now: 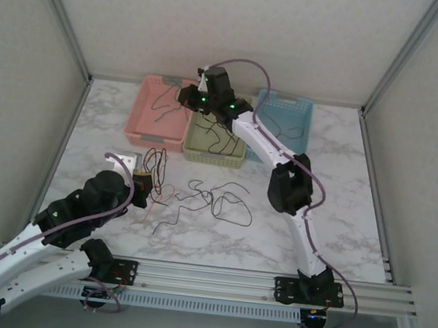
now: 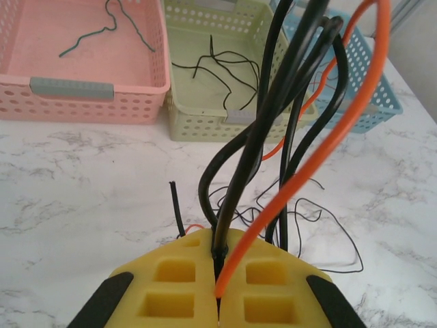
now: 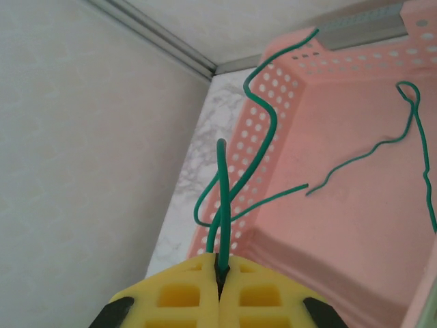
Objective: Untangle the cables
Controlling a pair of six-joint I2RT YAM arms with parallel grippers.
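Your left gripper [image 2: 218,277] is clamped on a whole bundle at once: several black cables [image 2: 263,130] and an orange cable [image 2: 307,179] rise together from between the yellow pads. That is the main hazard. Lift or pull from here and you probably drag the loose tangle [image 1: 213,199] in the middle of the table [image 1: 339,217] along with it, tightening knots instead of opening them (a thin strand could also slide out of so full a grip).

Your right gripper [image 3: 220,270] is closed on a single green cable [image 3: 220,191], held at the upper-right corner of the pink basket [image 3: 328,225]. The cable's free length curls across the basket's perforated wall, so releasing here may let it spill outside the rim.
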